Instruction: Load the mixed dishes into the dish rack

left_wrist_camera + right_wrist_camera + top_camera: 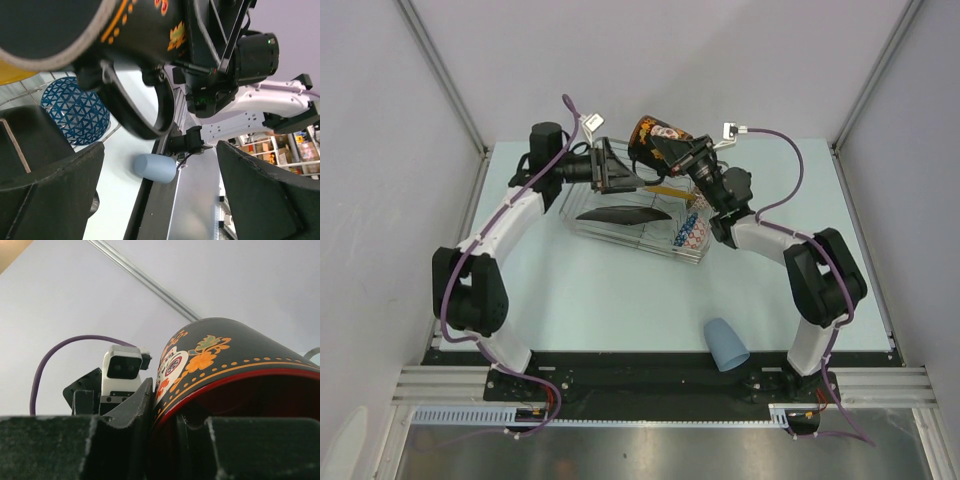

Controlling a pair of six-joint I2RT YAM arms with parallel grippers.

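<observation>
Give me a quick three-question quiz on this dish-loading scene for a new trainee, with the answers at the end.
1. True or false: the right tool grips the dark mug.
2. Which dish lies outside the dish rack? A: blue bowl. B: light-blue cup. C: dark plate.
3. Fill in: the left tool stands ____ above the rack.
Key: 1 true; 2 B; 3 open.
</observation>
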